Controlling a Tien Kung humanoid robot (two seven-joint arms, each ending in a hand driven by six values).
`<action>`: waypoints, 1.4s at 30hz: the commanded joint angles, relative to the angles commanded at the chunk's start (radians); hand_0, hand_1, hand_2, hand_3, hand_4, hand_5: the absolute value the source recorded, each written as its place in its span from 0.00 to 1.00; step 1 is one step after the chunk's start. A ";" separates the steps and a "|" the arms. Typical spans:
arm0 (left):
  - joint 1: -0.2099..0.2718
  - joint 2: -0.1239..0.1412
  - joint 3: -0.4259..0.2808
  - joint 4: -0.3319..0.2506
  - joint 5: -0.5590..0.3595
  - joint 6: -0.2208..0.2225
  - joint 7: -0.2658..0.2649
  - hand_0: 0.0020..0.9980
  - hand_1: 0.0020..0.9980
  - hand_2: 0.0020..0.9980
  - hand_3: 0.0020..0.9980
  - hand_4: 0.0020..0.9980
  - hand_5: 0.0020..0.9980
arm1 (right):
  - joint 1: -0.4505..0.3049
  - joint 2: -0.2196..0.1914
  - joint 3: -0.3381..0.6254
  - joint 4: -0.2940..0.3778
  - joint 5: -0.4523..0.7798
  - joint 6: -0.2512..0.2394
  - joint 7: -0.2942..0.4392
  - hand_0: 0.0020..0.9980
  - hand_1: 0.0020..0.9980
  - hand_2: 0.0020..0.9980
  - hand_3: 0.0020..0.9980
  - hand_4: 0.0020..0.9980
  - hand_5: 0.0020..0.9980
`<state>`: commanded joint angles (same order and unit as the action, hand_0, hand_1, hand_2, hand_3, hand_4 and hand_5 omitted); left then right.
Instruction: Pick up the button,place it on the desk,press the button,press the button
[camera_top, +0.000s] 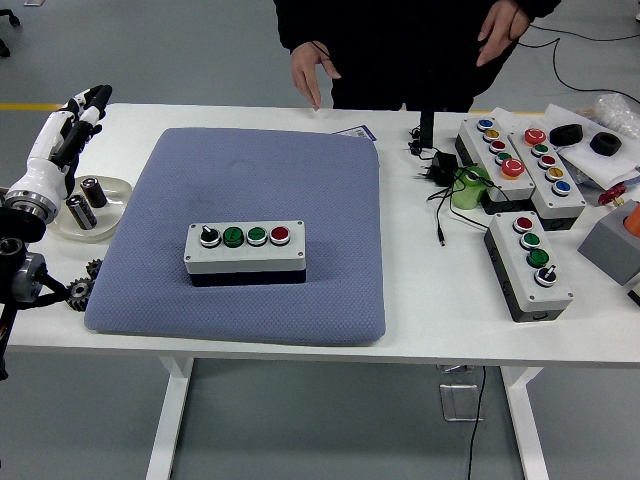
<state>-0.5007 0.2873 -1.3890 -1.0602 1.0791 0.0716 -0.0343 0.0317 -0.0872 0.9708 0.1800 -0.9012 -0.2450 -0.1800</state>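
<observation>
A grey button box with a black knob, two green buttons and a red button lies on the blue-grey mat, near its middle. My left hand is white, held at the table's far left edge above a dish, well clear of the box. Its fingers are straight and hold nothing. My right arm is out of view. A person stands at the far side; one hand hangs over the table's far edge, the other is raised.
A shallow dish with two batteries sits at the left edge, with small gears below it. On the right are several more button boxes, a green cup, black cables and an adapter.
</observation>
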 joint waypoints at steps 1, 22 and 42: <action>0.000 0.000 0.000 0.001 -0.039 -0.006 -0.004 0.89 0.90 0.96 0.93 0.84 0.98 | 0.000 0.000 0.000 0.000 0.000 0.000 0.000 0.78 0.74 0.75 0.60 0.21 0.15; -0.001 0.001 0.010 0.015 -0.402 -0.013 -0.013 0.91 0.91 0.95 0.93 0.81 1.00 | -0.002 0.001 0.009 0.000 -0.008 -0.001 -0.002 0.77 0.74 0.75 0.60 0.21 0.16; -0.003 0.001 0.015 0.020 -0.406 0.014 -0.017 0.92 0.92 0.96 0.95 0.80 1.00 | 0.000 0.003 0.018 0.000 -0.018 0.000 -0.003 0.77 0.74 0.75 0.60 0.21 0.16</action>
<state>-0.5041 0.2879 -1.3743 -1.0400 0.6728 0.0851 -0.0515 0.0313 -0.0844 0.9888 0.1800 -0.9189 -0.2448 -0.1831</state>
